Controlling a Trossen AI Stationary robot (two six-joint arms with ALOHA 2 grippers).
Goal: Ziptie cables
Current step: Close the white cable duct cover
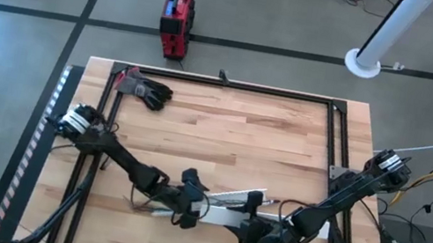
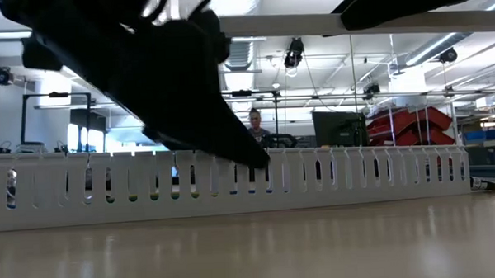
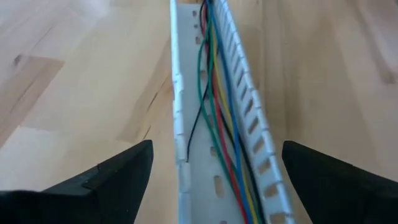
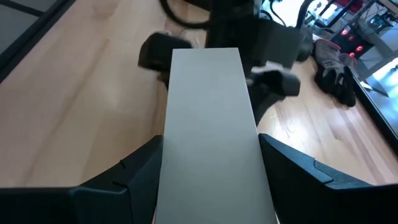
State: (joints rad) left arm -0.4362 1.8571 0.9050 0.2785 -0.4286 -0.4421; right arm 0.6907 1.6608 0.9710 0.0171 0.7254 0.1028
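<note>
**Wires laid in slotted duct; no tie on them yet**

Surface [image 1: 232, 133]: wooden top, both arms at its near edge, a pair of dark gloves [image 1: 143, 89] lying far from both hands at the far corner.

Duct [image 3: 186, 124]: long white slotted plastic channel lying flat. In the left wrist view it runs straight ahead from the left hand [image 3: 211, 180], between that hand's two fingers, which stand well apart and do not touch its walls. In the low view its slotted side wall [image 2: 331, 179] spans most of the width, with a dark arm hanging just over it.

Flat white strip [image 4: 211, 137]: probably the duct's cover. It runs forward from the right hand [image 4: 211, 180], whose fingers sit on either side of it. They look set against its edges, but whether they actually clamp it I cannot tell. The left hand lies just beyond its far end.

Cables [image 3: 217, 118]: thin wires, green, red, blue, yellow and dark, running lengthwise inside the duct, loosely side by side. One dark wire bows out toward the wall.

Progress, judged: wires are gathered in the channel, but no ziptie is visible round them. Bundling and cinching appear still to do.
</note>
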